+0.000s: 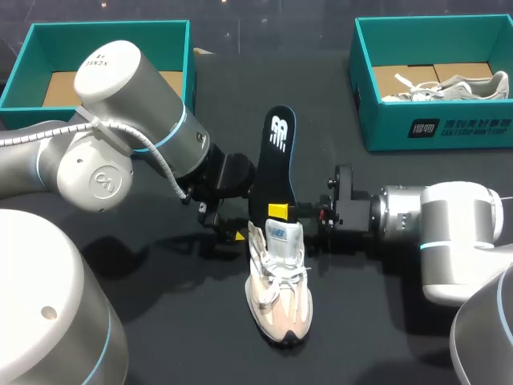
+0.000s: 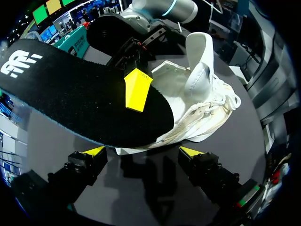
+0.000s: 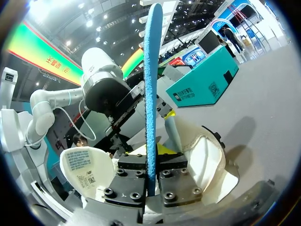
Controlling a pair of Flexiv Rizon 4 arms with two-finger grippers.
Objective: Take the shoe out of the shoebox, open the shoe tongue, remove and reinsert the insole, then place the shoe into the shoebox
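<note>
A beige and white shoe (image 1: 276, 293) stands on the black table, toe towards me, its tongue (image 3: 83, 165) pulled out. The black insole (image 1: 276, 156) stands up from the shoe's opening, and my right gripper (image 1: 278, 212) is shut on its lower end. The right wrist view shows the insole (image 3: 150, 89) edge-on, pinched in my right gripper (image 3: 150, 178), with the shoe (image 3: 207, 162) below. My left gripper (image 1: 228, 228) sits just left of the shoe's heel, open. In its own view the left gripper (image 2: 143, 151) holds nothing, with the insole (image 2: 80, 101) and shoe (image 2: 204, 110) just ahead of it.
A teal shoebox (image 1: 30, 60) stands at the back left, showing only a cardboard floor. A second teal shoebox (image 1: 433, 128) at the back right holds another pale shoe (image 1: 453, 87). Black table lies in front of the shoe.
</note>
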